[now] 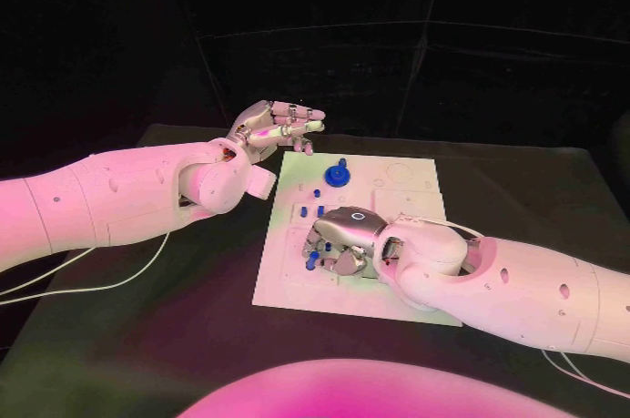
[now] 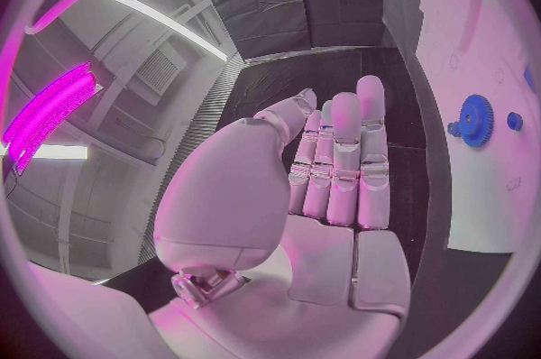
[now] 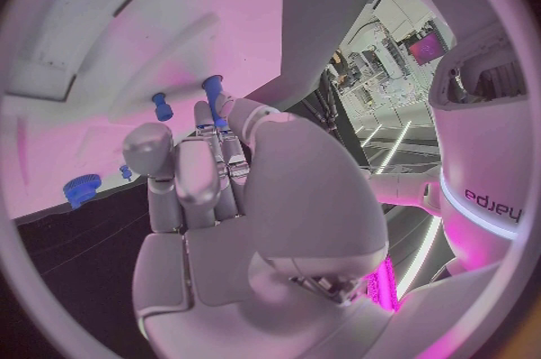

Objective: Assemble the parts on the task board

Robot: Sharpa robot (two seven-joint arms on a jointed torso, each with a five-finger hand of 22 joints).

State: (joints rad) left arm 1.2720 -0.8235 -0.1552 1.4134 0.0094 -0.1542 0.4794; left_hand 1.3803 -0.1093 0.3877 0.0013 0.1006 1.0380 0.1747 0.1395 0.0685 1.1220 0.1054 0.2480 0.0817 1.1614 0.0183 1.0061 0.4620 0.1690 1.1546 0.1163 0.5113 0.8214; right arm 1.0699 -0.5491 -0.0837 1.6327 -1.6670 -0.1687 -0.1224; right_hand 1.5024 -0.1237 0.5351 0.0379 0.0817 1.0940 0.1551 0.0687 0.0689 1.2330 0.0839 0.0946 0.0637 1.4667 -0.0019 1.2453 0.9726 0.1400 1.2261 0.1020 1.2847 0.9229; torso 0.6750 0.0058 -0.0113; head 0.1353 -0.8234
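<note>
The white task board (image 1: 299,289) lies in the middle of the black table. A blue gear (image 1: 339,174) stands on its far part, with small blue pegs (image 1: 318,193) a little nearer. My right hand (image 1: 348,240) reaches down onto the board's middle, fingers pointing at the plate. The right wrist view has a blue peg (image 3: 212,90) pinched between its fingertips, another peg (image 3: 162,105) on the board (image 3: 169,7) beside it, and the gear (image 3: 80,189) further off. My left hand (image 1: 276,125) hovers off the board's far left corner, fingers stretched out and holding nothing (image 2: 338,170).
The left wrist view shows the blue gear (image 2: 473,120) and a small blue part (image 2: 514,120) on the board (image 2: 463,25), well clear of that hand. Pale recesses (image 1: 404,174) mark the board's far right. White cables (image 1: 92,286) trail on the table at left.
</note>
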